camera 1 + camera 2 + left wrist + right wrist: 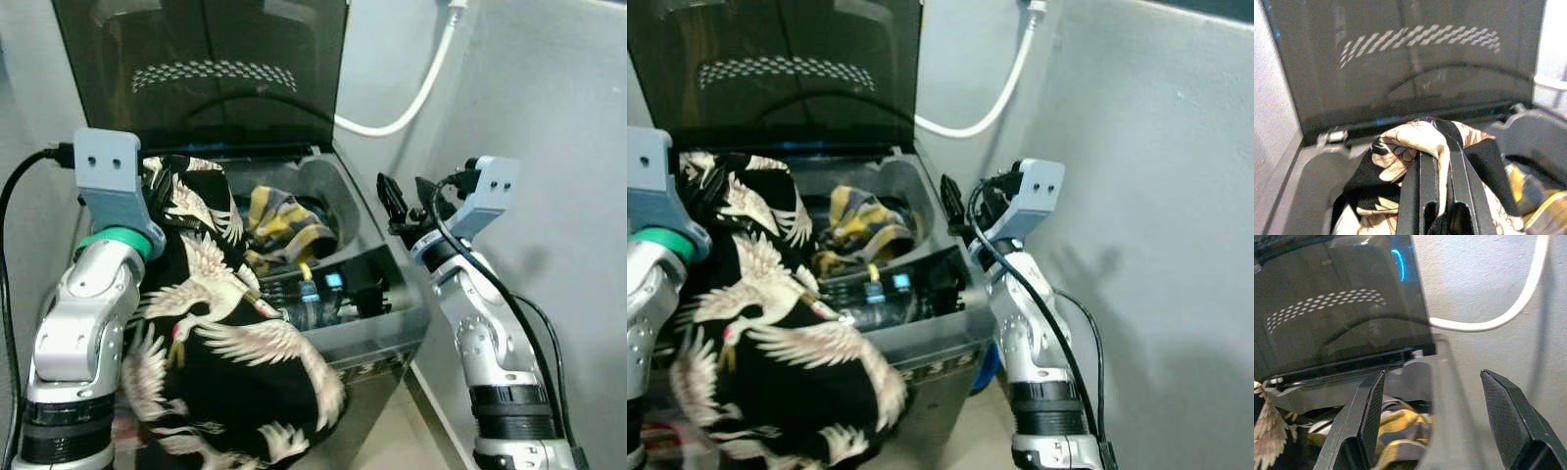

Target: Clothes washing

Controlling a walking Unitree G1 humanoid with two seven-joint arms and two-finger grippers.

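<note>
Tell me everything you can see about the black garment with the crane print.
The black crane-print garment looks like thin, soft fabric, black with cream cranes touched with red. The left gripper is shut on a bunched fold of it, held near the back left corner of the open top-loading washing machine. From there it drapes over the machine's front left rim and hangs down the front, mostly outside the tub, beside the yellow and grey striped garment lying inside.

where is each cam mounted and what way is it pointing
Left eye view: head, looking down at the open washing machine; both arms show.
Right eye view: same scene, shifted.
Left wrist view: along the left gripper, clamped on the crane-print garment.
Right wrist view: along the open right gripper.
Both wrist views share the raised lid.
</note>
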